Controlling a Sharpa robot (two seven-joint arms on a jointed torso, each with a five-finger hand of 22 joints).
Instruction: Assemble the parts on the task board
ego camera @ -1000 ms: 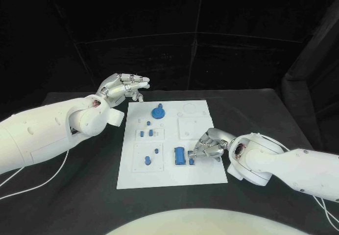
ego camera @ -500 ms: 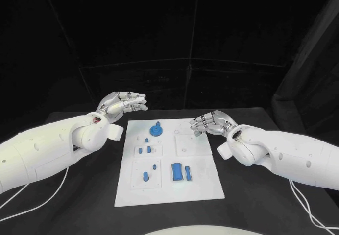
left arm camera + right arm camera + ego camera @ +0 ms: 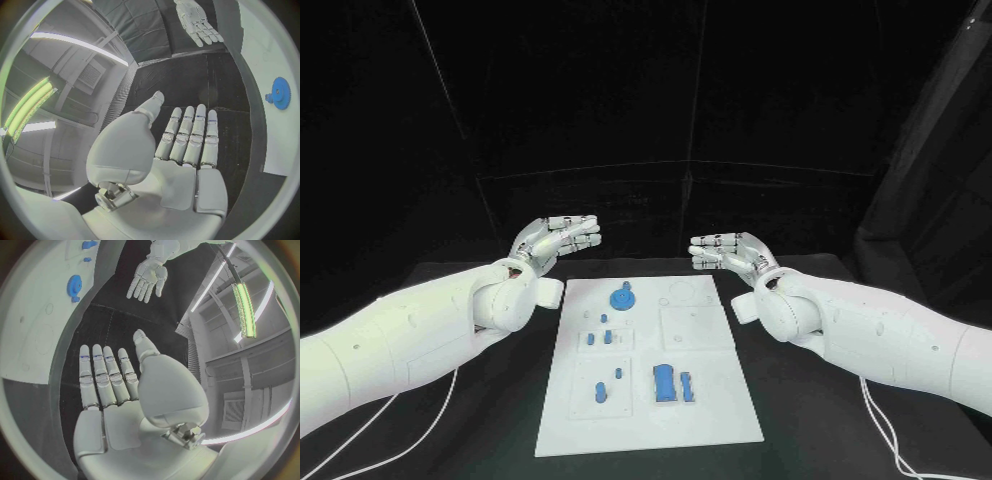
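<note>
The white task board [image 3: 718,400] lies lengthwise in the middle of the black table. On it are a blue gear [image 3: 623,297] near the far end, small blue pegs [image 3: 597,338] at mid-left, another peg [image 3: 600,388], and a blue block [image 3: 666,381] with a slim peg [image 3: 687,386] beside it. My left hand [image 3: 557,240] and right hand [image 3: 730,250] hover past the board's far end, fingers nearly straight and side by side, holding nothing. The left wrist view shows the flat empty left hand [image 3: 181,145], the right hand [image 3: 199,20] and the gear [image 3: 280,93]. The right wrist view shows the empty right hand [image 3: 115,385], the left hand [image 3: 149,275] and the gear [image 3: 75,287].
Black table [image 3: 834,400] surrounds the board on both sides. A black curtain [image 3: 646,100] stands behind the table. White cables [image 3: 387,425] trail from the arms near the table's sides.
My right hand has left the blue block at the board's near right and moved to the far end, opening flat. The left hand's fingers have straightened. The camera has tilted up.
</note>
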